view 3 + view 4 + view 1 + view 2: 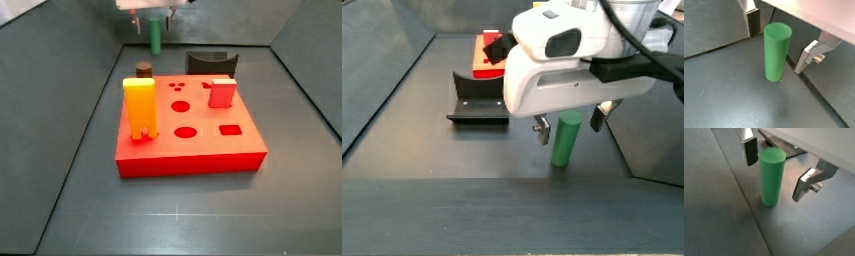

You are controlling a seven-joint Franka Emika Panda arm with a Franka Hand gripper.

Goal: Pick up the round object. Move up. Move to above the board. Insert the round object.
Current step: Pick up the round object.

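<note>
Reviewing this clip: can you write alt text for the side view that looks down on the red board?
A red board lies mid-floor in a grey bin, with an orange block and a small red block standing on it. At the far end, the gripper straddles an upright green peg, jaws open. A dark curved piece sits behind the board.

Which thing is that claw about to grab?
Look past the red board to the far floor, beyond the dark curved piece. The open gripper straddles a green peg standing upright there. It is the only green, free-standing thing.
</note>
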